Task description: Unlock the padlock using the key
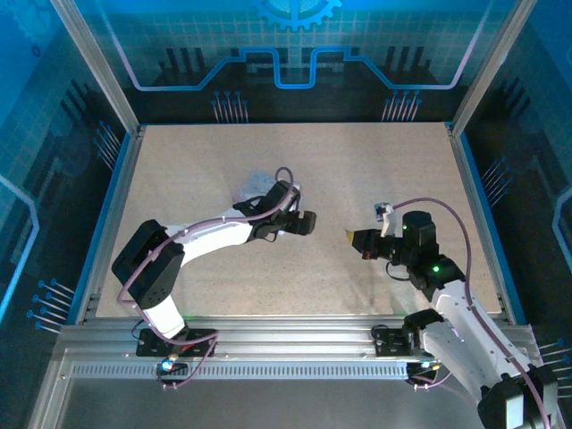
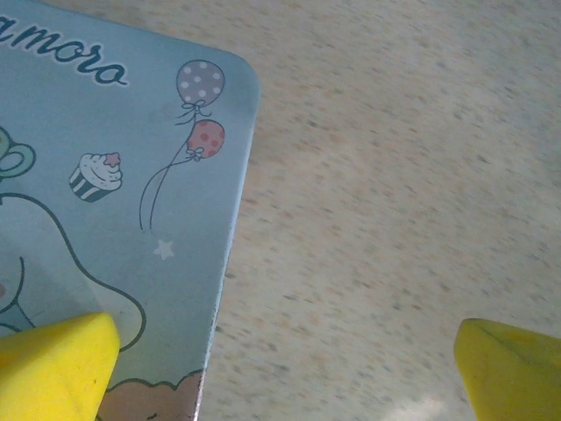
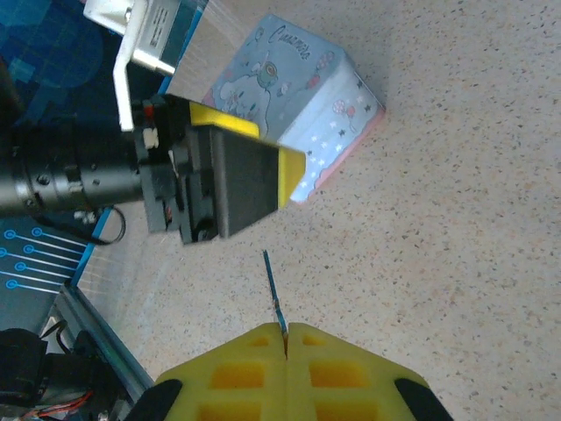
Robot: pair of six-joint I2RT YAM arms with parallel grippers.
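Speckled beige board makes up the table (image 1: 384,170), fenced by blue edging and metal posts, with glowing blue panels behind it. On the left of the middle sits a pale lavender-blue tin (image 3: 294,83) with a cartoon lid showing balloons and a cupcake. The left gripper (image 2: 282,379) hangs at the tin's near right corner with its yellow fingers spread as wide as they go and nothing between them. From its own camera one fingertip (image 2: 54,367) overlaps the lid's corner and the other sits over bare board; whether either touches the tin I cannot tell. Over to the right of centre, apart from the left arm across a stretch of open board, the right gripper (image 3: 285,338) has its yellow pads pressed flat together. The key (image 3: 273,282) is pinched in the seam between them. It is a thin dark sliver that sticks straight out from the tips. It points leftward across the table toward the left gripper and the tin beyond it. Its free end stops short of both, with speckled board showing all around it. The key's head is hidden inside the pads, so only the slim shaft can be seen.
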